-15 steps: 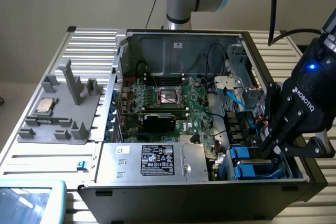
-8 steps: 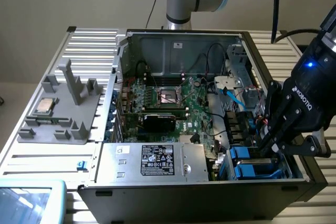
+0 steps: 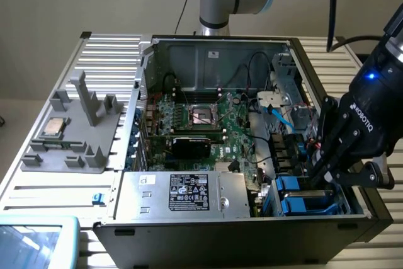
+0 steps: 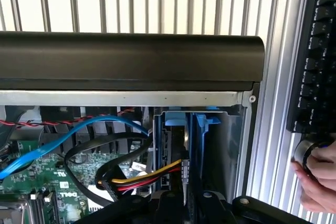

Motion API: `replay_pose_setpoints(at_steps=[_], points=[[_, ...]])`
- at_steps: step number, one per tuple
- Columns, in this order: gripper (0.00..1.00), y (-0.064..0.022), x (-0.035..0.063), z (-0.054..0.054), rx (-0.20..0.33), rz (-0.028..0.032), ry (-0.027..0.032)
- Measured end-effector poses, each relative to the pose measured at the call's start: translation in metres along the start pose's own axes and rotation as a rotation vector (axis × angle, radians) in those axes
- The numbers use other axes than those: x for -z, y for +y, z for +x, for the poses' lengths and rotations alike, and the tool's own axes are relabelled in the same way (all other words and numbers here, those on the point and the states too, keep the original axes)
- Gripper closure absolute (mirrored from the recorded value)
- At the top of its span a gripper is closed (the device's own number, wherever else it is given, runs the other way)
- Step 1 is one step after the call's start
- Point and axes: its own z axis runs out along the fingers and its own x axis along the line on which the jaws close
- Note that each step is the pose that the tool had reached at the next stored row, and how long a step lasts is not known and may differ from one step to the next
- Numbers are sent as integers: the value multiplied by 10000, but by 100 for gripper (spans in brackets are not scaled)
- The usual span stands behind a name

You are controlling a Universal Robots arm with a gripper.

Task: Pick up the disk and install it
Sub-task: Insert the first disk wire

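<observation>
one disk is the work item. it stands on edge in the drive bay at the corner of the computer case, toward the exterior view's right, framed by its blue carrier rails. a yellow, red and black power lead runs up to the bay just beside it.

handling, as judged from its build:
- rigid metal body, dense for its size. expect no flex, and real weight in the grip.
- bare metal flanks are likely smooth, so a light pinch may slip.
- shock-sensitive. avoid knocks against the bay walls.
- take hold across the two long edges or on the blue rails, not on the labelled face and not at the connector end.

pincer state: closed down to nearly its narrowest, tips pointing into the drive bay directly over the disk's upper edge. the wrist view looks straight down past the dark fingers onto the blue rails. contact with the edge looks likely, but whether the tips actually pinch it cannot be told.

a person's hand holds a round object over the slatted tabletop outside the case — well apart from the bay.
</observation>
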Motion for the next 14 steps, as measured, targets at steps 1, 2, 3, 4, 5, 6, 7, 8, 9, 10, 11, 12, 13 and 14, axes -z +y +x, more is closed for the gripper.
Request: replay_pose_setpoints(at_steps=[1, 2, 3, 4, 5, 6, 7, 8, 9, 10, 11, 12, 13, 14], points=[[84, 0, 0, 0, -84, 37, 11], [84, 0, 0, 0, -166, 73, 24], [84, 0, 0, 0, -255, 113, 38], [84, 0, 0, 0, -340, 154, 53], [84, 0, 0, 0, -423, 191, 68], [84, -1, 0, 0, -465, 198, 75], [84, -1, 0, 0, -465, 199, 75], [84, -1, 0, 0, -465, 199, 75], [84, -1, 0, 0, -465, 207, 75], [84, 1, -1, 0, -472, 237, 73], [84, 1, 0, 0, -497, 296, 68], [84, 1, -1, 0, -506, 439, 49], [84, 1, -1, 0, -509, 599, 29], [84, 2, -2, 0, -517, 760, 16]])
